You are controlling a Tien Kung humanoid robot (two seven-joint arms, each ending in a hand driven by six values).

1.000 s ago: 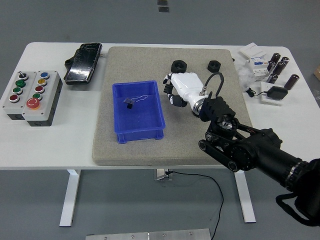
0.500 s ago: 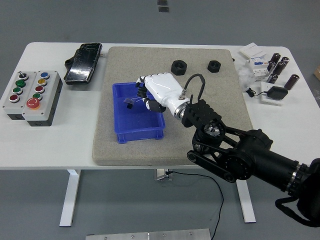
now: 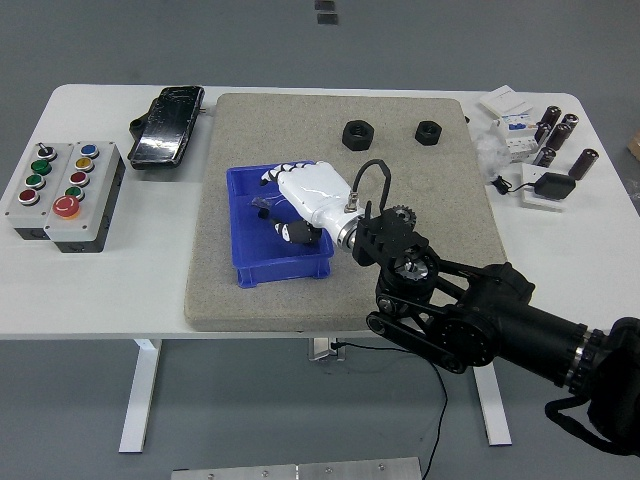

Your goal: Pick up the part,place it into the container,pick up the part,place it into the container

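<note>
- Broadly, a white table [image 3: 100, 290] fills the middle of the frame from left edge to right edge.
- On it, in the centre, lies a large grey mat [image 3: 440, 200], round-cornered and flat.
- From the lower right corner a black arm [image 3: 470, 315] reaches up and left across the mat's near edge.
- At the arm's end the right hand [image 3: 305, 198], white with dark fingertips, sits over the blue bin [image 3: 245, 255] in the centre-left of the mat; its fingers are curled down into the bin, but whether they grip anything I cannot tell.
- Inside the bin, just left of the hand, a small dark part [image 3: 262, 204] shows against the blue floor; whether the fingers touch it I cannot tell.
- At the left edge of the frame stands a grey button box [image 3: 62, 193] with green, red, blue and yellow buttons.
- Above it, in the upper left, a black pedal-like device [image 3: 168, 125] lies just beside the mat's left edge.
- At the upper right, off the mat, sit white boxes [image 3: 505, 115], several dark cylinders [image 3: 560, 130] and a black adapter [image 3: 552, 185] on a white pad.
- Near the mat's top edge two black nuts lie well apart from the bin: one nut [image 3: 357, 133] at top centre, another nut [image 3: 428, 131] to its right.
</note>
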